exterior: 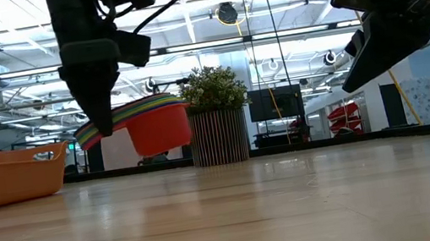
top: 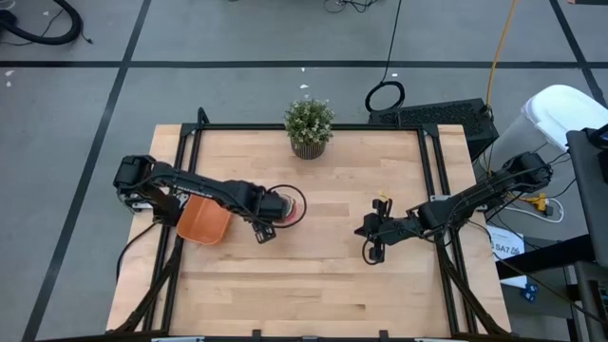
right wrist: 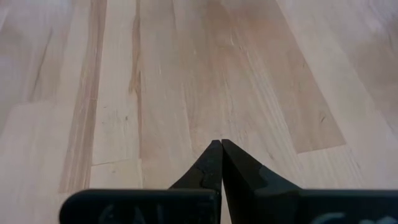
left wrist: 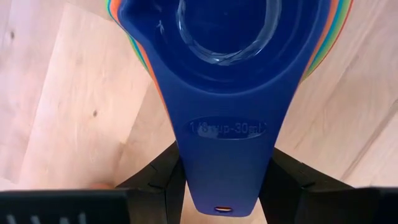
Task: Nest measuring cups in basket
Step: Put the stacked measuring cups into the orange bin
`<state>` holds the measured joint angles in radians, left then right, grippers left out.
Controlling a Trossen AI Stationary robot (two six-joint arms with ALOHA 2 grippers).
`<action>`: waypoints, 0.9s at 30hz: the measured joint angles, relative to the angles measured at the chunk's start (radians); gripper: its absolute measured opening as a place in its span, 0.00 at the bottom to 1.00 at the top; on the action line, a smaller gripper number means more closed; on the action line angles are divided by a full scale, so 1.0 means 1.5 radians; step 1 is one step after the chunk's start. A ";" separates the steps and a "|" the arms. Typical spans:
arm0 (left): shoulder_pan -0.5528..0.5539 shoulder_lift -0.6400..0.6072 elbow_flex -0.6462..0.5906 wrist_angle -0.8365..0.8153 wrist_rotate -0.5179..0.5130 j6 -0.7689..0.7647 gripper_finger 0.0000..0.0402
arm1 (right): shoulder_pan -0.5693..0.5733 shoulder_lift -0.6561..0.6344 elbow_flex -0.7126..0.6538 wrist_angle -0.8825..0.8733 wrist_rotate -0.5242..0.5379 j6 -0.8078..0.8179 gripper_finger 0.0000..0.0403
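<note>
The left pincer [top: 269, 226] is clamped on the stacked handles of the nested cups [exterior: 147, 122], the dark blue cup [left wrist: 227, 68] innermost, and holds the stack clear of the worktop [top: 323, 275], just left of centre. The orange basket [top: 204, 220] sits on the worktop at 9 o'clock from the stack, just beside it and under the left arm, with the plant [top: 309, 126] at the far edge at 12 o'clock. The right pincer [top: 372, 239] hangs over bare wood at 3 o'clock from the stack, well apart from it, fingers [right wrist: 208, 168] pressed together with nothing between them.
</note>
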<state>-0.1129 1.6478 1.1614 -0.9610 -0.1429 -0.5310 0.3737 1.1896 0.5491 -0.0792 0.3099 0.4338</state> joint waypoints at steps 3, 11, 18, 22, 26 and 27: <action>-0.001 0.000 0.000 -0.013 0.001 -0.027 0.38 | -0.005 0.000 0.000 0.000 0.000 -0.010 0.00; -0.020 -0.012 0.000 -0.032 0.000 -0.071 0.38 | -0.035 0.000 0.000 0.000 -0.001 -0.066 0.00; -0.041 -0.102 0.001 -0.076 -0.042 -0.136 0.38 | -0.071 0.000 0.000 0.003 -0.031 -0.110 0.00; -0.060 -0.162 0.001 -0.134 -0.069 -0.195 0.38 | -0.085 0.000 0.000 0.008 -0.036 -0.125 0.00; -0.086 -0.198 0.001 -0.212 -0.086 -0.269 0.38 | -0.093 0.000 0.000 0.023 -0.048 -0.132 0.00; -0.094 -0.201 0.001 -0.233 -0.086 -0.290 0.38 | -0.095 0.000 0.000 0.027 -0.053 -0.137 0.00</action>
<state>-0.2532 1.3464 1.1629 -1.3104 -0.2718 -0.9663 0.2317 1.1896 0.5488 -0.0382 0.2300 0.2285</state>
